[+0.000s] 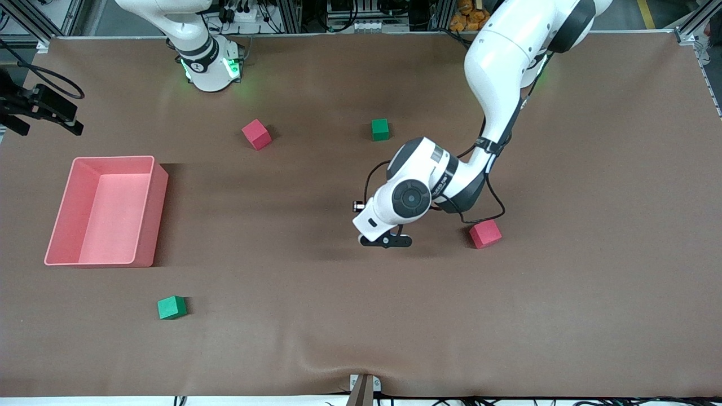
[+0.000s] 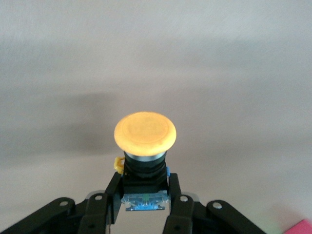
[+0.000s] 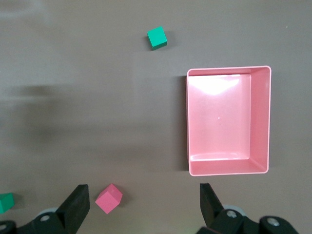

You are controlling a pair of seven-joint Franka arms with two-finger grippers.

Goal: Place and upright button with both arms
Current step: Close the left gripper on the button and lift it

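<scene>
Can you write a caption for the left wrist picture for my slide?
Left gripper shut on the orange-capped button, above the brown table.

**What the right wrist camera sees**

The right gripper [image 3: 141, 207] hangs high over the brown table [image 3: 87, 107]. Its two black fingers [image 3: 75, 204] are spread wide apart with nothing between them. Below sits a pink tray [image 3: 260, 117] with nothing in it. A green cube [image 3: 157, 37] lies near one corner of the tray. A red cube [image 3: 108, 198] shows between the fingers, down on the table. Another green cube [image 3: 6, 202] peeks in at the edge.
</scene>
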